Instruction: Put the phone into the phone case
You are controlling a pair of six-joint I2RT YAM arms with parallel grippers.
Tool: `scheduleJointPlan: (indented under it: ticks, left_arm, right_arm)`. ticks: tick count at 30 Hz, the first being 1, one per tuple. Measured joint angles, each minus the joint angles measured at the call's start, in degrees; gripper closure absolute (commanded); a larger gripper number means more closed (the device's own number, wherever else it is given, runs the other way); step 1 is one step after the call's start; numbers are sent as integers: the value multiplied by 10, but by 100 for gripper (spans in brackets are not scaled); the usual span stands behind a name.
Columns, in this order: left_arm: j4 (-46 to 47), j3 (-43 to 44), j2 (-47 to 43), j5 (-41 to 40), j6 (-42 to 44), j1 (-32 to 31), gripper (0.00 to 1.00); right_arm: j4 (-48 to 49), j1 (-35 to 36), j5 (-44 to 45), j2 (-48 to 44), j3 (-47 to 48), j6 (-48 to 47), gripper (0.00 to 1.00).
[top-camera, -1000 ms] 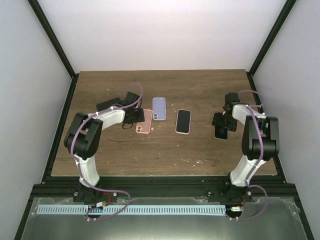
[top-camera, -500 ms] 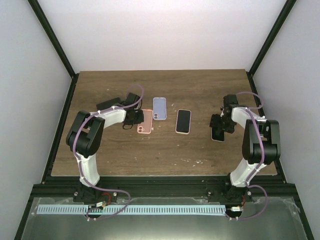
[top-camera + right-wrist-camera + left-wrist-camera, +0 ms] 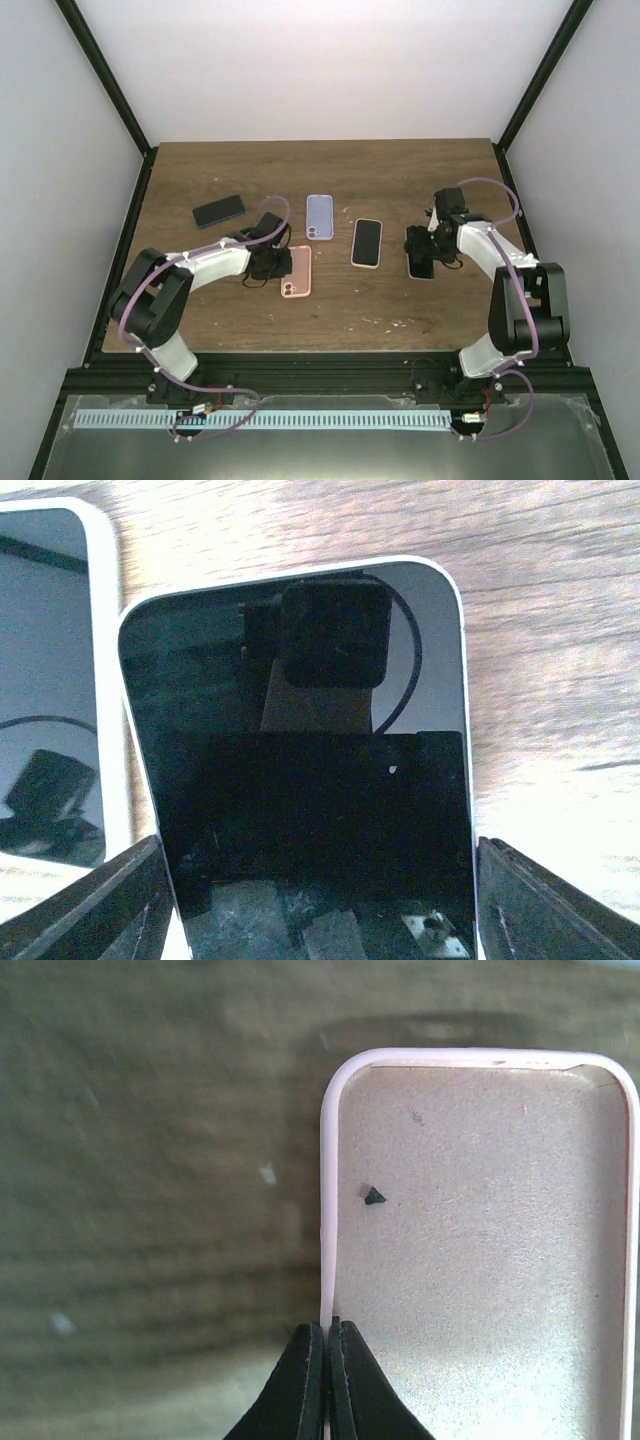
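Note:
A pink phone case [image 3: 296, 272] lies open side up left of the table's middle. My left gripper [image 3: 270, 262] is shut on its left wall; the left wrist view shows the black fingertips [image 3: 310, 1380] pinching the pink rim of the case [image 3: 480, 1230]. My right gripper [image 3: 428, 252] is shut on a white-edged black phone [image 3: 420, 254] by its two long sides. The right wrist view shows the phone [image 3: 310, 780] screen up between the fingers [image 3: 100, 910], just above the wood.
A second white-edged phone [image 3: 367, 243] lies in the middle, also at the left edge of the right wrist view [image 3: 50, 680]. A lilac case [image 3: 319, 216] lies behind the pink one. A dark phone [image 3: 219, 211] lies at the far left.
My left gripper has dragged the pink case nearer and slightly right, uncovering the dark phone. My right gripper has carried its phone left, toward the middle phone.

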Motion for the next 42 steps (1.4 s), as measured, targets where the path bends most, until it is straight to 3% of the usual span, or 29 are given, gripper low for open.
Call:
scheduleJointPlan:
  ticks: [8, 13, 19, 23, 27, 30, 34, 42]
  left_arm:
    - [26, -79, -57, 26, -67, -52, 95]
    - [73, -107, -63, 55, -120, -82, 74]
    - [123, -147, -94, 106, -174, -118, 66]
    - [145, -176, -154, 129, -199, -112, 54]
    - [161, -206, -235, 145, -211, -76, 31]
    - [150, -218, -292, 146, -201, -37, 2]
    - [105, -216, -367, 122, -177, -3, 0]
    - [8, -186, -461, 60, -122, -2, 0]
  right_arm:
    - [16, 59, -48, -84, -52, 25, 40]
    - [21, 119, -69, -117, -72, 57, 42]
    - [39, 181, -71, -136, -73, 106, 43]
    - [54, 221, -70, -135, -73, 139, 43]
    - [74, 266, -66, -113, -70, 169, 44]
    - [87, 301, -62, -83, -65, 190, 44]
    - [99, 344, -53, -44, -50, 220, 45]
    - [130, 416, -42, 29, 17, 271, 45]
